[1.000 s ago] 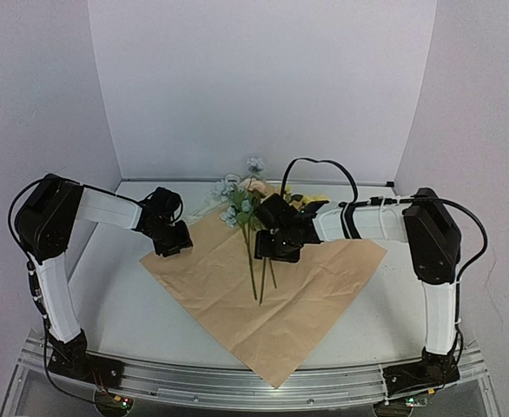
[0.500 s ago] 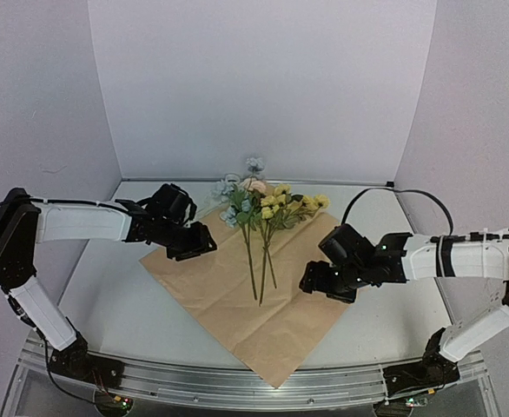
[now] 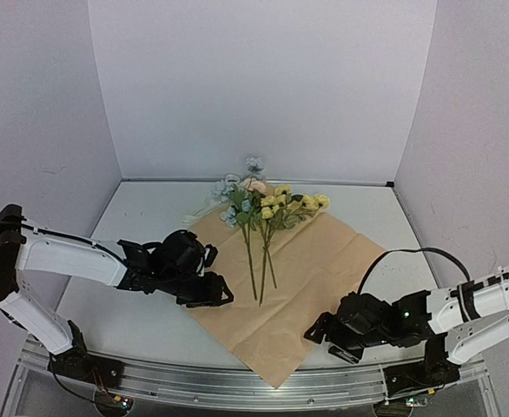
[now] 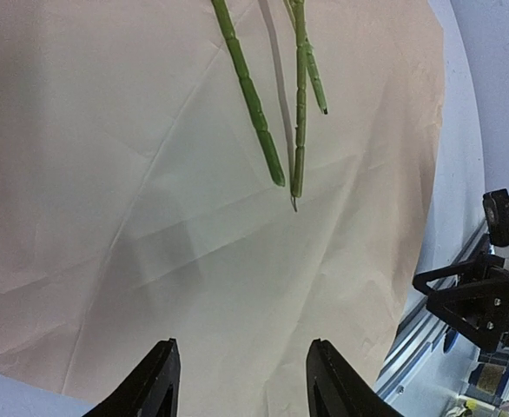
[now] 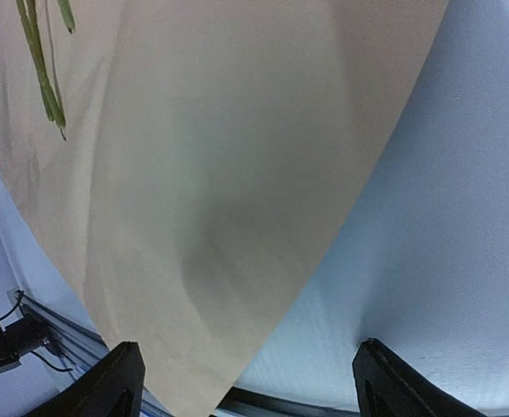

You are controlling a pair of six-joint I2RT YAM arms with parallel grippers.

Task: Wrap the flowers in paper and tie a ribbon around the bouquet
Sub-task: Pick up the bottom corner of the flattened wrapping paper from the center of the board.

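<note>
The paper [image 3: 298,269] lies flat as a diamond, tan-brown side up. The flowers [image 3: 259,204] lie loose on it, blooms at the far corner, green stems [image 4: 254,113] pointing toward me. A thin pale ribbon [image 3: 199,214] shows at the far left beside the blooms. My left gripper [image 3: 218,294] hovers open over the paper's near-left part [image 4: 150,174], its jaws [image 4: 242,343] holding nothing. My right gripper [image 3: 322,339] is open and low over the paper's near-right edge [image 5: 220,156], its jaws [image 5: 247,346] wide and empty. The stems [image 5: 37,61] are far off to its left.
The white table [image 3: 142,208] is walled in white on three sides. A metal rail [image 3: 237,382] with both arm bases runs along the near edge. The left arm's black base [image 4: 480,304] shows past the paper's near corner.
Both arms swung from the far half of the paper toward the near side. The right gripper left the stems, went to the near-right edge and opened wider. The left moved to the near-left edge.
</note>
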